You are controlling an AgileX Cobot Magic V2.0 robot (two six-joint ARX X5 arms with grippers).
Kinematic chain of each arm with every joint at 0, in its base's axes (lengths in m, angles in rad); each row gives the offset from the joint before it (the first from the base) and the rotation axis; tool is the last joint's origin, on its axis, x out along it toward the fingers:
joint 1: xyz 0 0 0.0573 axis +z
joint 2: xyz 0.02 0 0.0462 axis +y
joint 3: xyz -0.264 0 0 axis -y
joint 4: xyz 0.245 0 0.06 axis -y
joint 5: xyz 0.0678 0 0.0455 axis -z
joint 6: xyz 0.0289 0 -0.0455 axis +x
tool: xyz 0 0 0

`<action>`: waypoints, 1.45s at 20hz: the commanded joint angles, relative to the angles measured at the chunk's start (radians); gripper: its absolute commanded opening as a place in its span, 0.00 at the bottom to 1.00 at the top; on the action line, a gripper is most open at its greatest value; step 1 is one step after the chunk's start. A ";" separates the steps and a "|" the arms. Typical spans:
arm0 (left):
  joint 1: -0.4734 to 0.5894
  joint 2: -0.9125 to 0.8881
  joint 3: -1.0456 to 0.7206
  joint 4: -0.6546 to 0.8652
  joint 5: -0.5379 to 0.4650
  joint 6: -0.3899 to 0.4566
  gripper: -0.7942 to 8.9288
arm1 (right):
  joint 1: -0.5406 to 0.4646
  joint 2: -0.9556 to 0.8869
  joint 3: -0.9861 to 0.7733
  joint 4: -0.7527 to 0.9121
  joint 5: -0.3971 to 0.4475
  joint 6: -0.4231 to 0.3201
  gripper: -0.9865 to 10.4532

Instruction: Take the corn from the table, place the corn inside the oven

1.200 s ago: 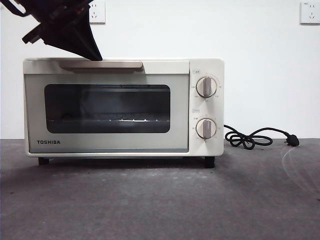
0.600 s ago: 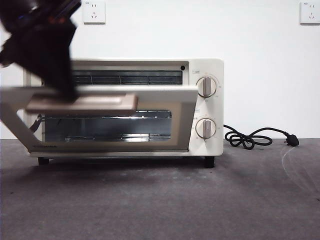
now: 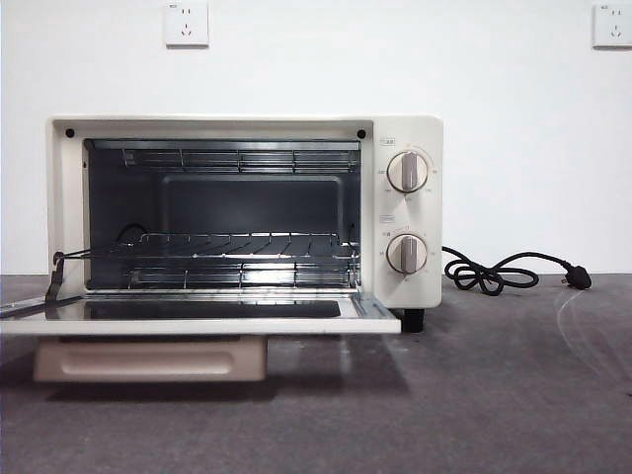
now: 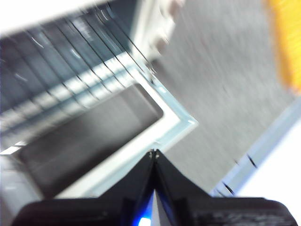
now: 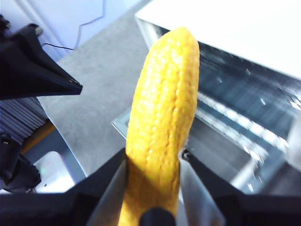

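The cream-white oven [image 3: 407,133] stands on the dark grey table [image 3: 494,395] with its door [image 3: 375,321] folded flat down and a bare wire rack [image 3: 237,242] inside. The glossy yellow corn [image 5: 162,117] is upright between the jaws of my right gripper [image 5: 154,155], which is shut on it above the table in front of the open oven [image 5: 244,94]. My left gripper [image 4: 154,153] is shut with nothing in it and hovers over the open door's corner [image 4: 181,125]. Its black tip [image 5: 51,75] also shows in the right wrist view. Neither arm nor the corn appears in the front view.
A black cord with a plug [image 3: 499,272] lies on the table to the right of the oven. Two round knobs [image 3: 407,212] sit on the oven's right panel. A blurred orange strip [image 4: 284,42] lies beyond the table's edge.
The oven door went from shut to half open to fully folded down. The dark arm that was at the handle has left the front view.
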 commanded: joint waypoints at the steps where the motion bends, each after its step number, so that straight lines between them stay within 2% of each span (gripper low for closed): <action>1: -0.004 -0.050 0.000 -0.014 -0.125 -0.009 0.08 | 0.024 0.061 0.003 0.097 -0.003 -0.059 0.08; 5: -0.004 -0.126 0.000 -0.091 -0.338 -0.009 0.08 | 0.081 0.190 0.003 0.259 0.018 -0.141 0.08; 7: -0.004 -0.161 0.000 -0.117 -0.404 -0.009 0.08 | 0.111 0.257 0.004 0.325 0.067 -0.216 0.08; 9: -0.004 -0.201 0.000 -0.137 -0.426 -0.010 0.08 | 0.151 0.328 0.005 0.382 0.151 -0.323 0.08; 11: -0.004 -0.236 0.000 -0.145 -0.432 -0.010 0.08 | 0.185 0.396 0.005 0.434 0.247 -0.435 0.08; 14: -0.004 -0.272 0.000 -0.153 -0.432 -0.011 0.08 | 0.211 0.503 0.023 0.476 0.344 -0.587 0.08; 16: -0.004 -0.285 0.000 -0.157 -0.432 -0.011 0.08 | 0.211 0.577 0.060 0.476 0.395 -0.668 0.08; 19: -0.004 -0.288 0.000 -0.159 -0.432 -0.011 0.08 | 0.211 0.695 0.143 0.475 0.541 -0.806 0.08; 21: -0.004 -0.287 0.000 -0.159 -0.432 -0.011 0.08 | 0.209 0.761 0.200 0.475 0.604 -0.900 0.08; 27: -0.004 -0.287 0.000 -0.160 -0.432 -0.011 0.08 | 0.198 0.919 0.326 0.491 0.764 -1.088 0.08; 29: -0.004 -0.287 0.000 -0.160 -0.432 -0.011 0.08 | 0.184 0.951 0.338 0.491 0.806 -1.110 0.08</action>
